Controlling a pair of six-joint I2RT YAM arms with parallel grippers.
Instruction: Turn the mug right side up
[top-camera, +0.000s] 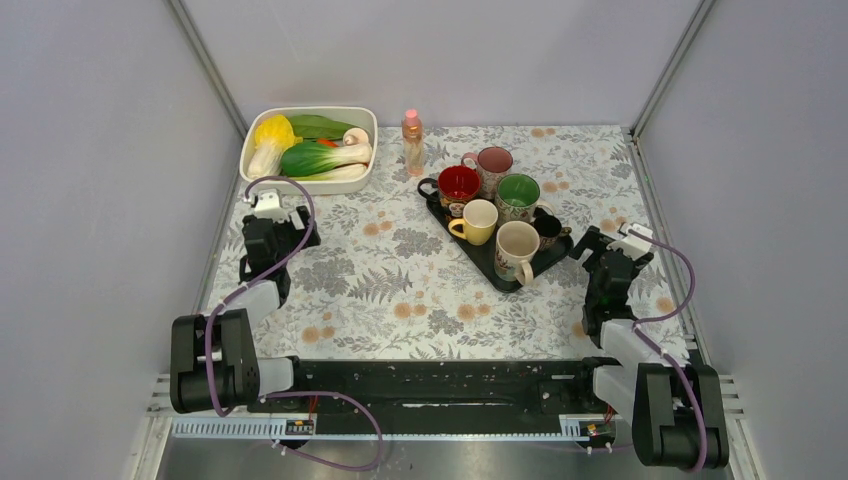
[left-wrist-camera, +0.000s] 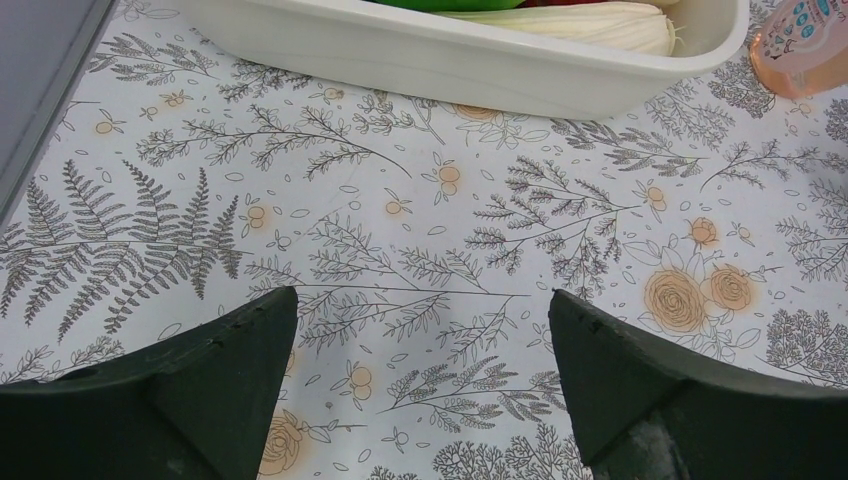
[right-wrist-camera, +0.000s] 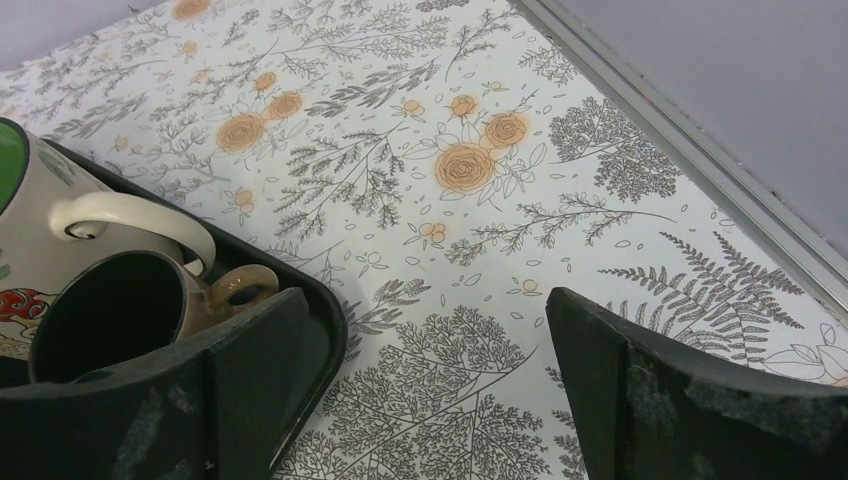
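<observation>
Several mugs stand on a black tray (top-camera: 468, 250) right of the table's middle: red (top-camera: 459, 184), pink (top-camera: 494, 161), green-lined (top-camera: 518, 191), yellow (top-camera: 479, 220), cream (top-camera: 517, 245) and a small dark one (top-camera: 549, 229). All show their openings upward. My left gripper (top-camera: 280, 222) is open and empty over the cloth at the left (left-wrist-camera: 420, 300). My right gripper (top-camera: 600, 248) is open and empty beside the tray's right corner (right-wrist-camera: 425, 300). In the right wrist view its left finger overlaps the tray rim (right-wrist-camera: 330, 330), just in front of the dark mug (right-wrist-camera: 110, 310).
A white dish (top-camera: 300, 183) of vegetables sits at the back left and shows in the left wrist view (left-wrist-camera: 450, 65). A pink bottle (top-camera: 412, 142) stands beside it. Grey walls close in on both sides, with a metal rail (right-wrist-camera: 700, 160) near the right gripper.
</observation>
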